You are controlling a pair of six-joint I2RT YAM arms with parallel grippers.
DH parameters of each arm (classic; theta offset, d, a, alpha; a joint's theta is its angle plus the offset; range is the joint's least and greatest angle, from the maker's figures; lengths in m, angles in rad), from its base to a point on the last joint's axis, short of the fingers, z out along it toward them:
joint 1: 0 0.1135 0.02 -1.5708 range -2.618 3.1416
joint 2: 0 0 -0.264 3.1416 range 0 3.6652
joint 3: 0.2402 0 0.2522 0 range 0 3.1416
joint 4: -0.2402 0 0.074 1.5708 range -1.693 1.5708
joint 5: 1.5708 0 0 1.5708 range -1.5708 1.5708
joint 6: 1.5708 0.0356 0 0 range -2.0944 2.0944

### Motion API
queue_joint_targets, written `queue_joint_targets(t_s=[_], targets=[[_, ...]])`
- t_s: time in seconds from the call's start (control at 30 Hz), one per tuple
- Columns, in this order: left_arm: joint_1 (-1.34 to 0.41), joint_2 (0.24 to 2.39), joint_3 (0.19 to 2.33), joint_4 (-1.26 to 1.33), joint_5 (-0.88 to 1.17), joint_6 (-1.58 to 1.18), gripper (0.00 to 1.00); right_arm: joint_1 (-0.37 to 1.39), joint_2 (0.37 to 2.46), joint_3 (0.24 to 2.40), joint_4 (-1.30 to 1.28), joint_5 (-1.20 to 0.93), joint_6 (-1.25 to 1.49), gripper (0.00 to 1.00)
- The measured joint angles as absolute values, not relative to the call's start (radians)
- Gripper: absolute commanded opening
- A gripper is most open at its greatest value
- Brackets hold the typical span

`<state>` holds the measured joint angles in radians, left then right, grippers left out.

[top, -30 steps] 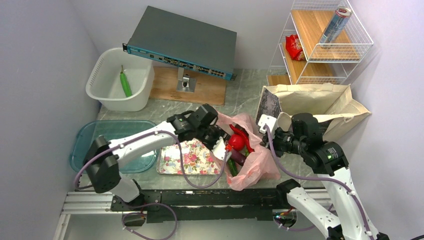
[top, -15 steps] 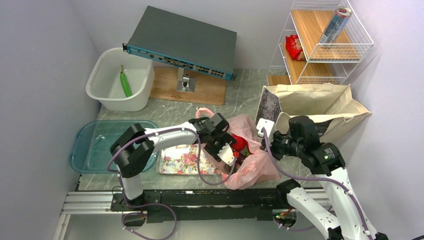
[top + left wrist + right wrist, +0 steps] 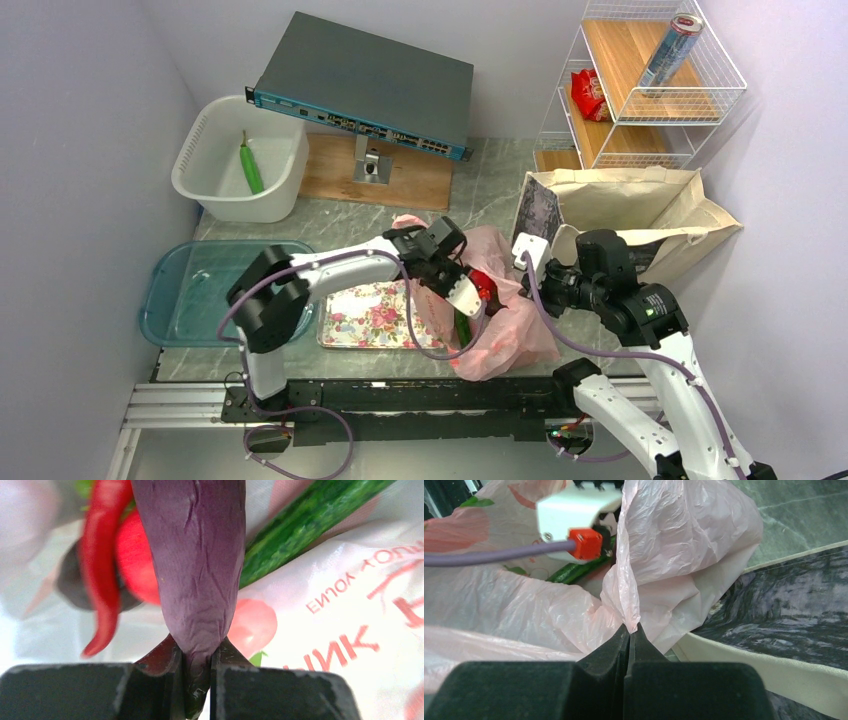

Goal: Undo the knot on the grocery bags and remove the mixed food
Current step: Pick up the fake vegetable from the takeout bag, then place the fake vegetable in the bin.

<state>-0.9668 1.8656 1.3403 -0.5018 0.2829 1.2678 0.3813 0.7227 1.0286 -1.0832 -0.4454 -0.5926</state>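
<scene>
Grey tabletop [image 3: 490, 190]: left claw [image 3: 197, 680] clamps eggplant [image 3: 197, 570], right claw [image 3: 629, 635] pinches bag [image 3: 684, 535] rim.

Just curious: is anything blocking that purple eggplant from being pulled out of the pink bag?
Nothing visible does. The left gripper clamps the eggplant by its end; a red chili lies beside it; the right gripper pinches the pink bag.
</scene>
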Motion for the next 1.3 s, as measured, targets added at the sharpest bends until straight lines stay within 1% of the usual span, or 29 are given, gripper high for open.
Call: queue_joint_targets(t_s=[0.3, 0.5, 0.67, 0.73, 0.8, 0.87, 0.97, 1.07, 1.2, 1.3], targets=[[-0.951, 1.561, 1.399, -0.688, 0.306, 1.229, 0.00, 0.381, 0.720, 1.026, -1.044, -0.422, -0.558, 0.00], [-0.912, 1.497, 1.444, -0.859, 0.262, 1.214, 0.00, 0.381, 0.704, 1.024, -1.037, -0.419, -0.540, 0.00], [-0.838, 1.420, 1.439, -1.061, 0.188, 1.207, 0.00, 0.381, 0.699, 1.024, -1.036, -0.419, -0.527, 0.00], [-0.794, 1.376, 1.439, -1.130, 0.187, 1.190, 0.00, 0.381, 0.698, 1.024, -1.034, -0.419, -0.527, 0.00], [-0.709, 1.335, 1.474, -1.219, 0.237, 1.156, 0.00, 0.381, 0.698, 1.024, -1.029, -0.419, -0.526, 0.00], [-0.563, 1.310, 1.568, -1.282, 0.320, 1.098, 0.00, 0.381, 0.698, 1.024, -1.024, -0.419, -0.523, 0.00], [-0.271, 1.273, 1.691, -1.296, 0.468, 0.996, 0.00, 0.381, 0.699, 1.024, -1.022, -0.419, -0.519, 0.00], [-0.013, 1.246, 1.729, -1.307, 0.589, 0.912, 0.00, 0.381, 0.701, 1.024, -1.022, -0.420, -0.520, 0.00], [0.330, 1.292, 1.814, -1.294, 0.765, 0.757, 0.00, 0.381, 0.715, 1.025, -1.023, -0.420, -0.520, 0.00], [0.498, 1.388, 1.883, -1.205, 0.807, 0.602, 0.00, 0.381, 0.729, 1.028, -1.023, -0.419, -0.520, 0.00]])
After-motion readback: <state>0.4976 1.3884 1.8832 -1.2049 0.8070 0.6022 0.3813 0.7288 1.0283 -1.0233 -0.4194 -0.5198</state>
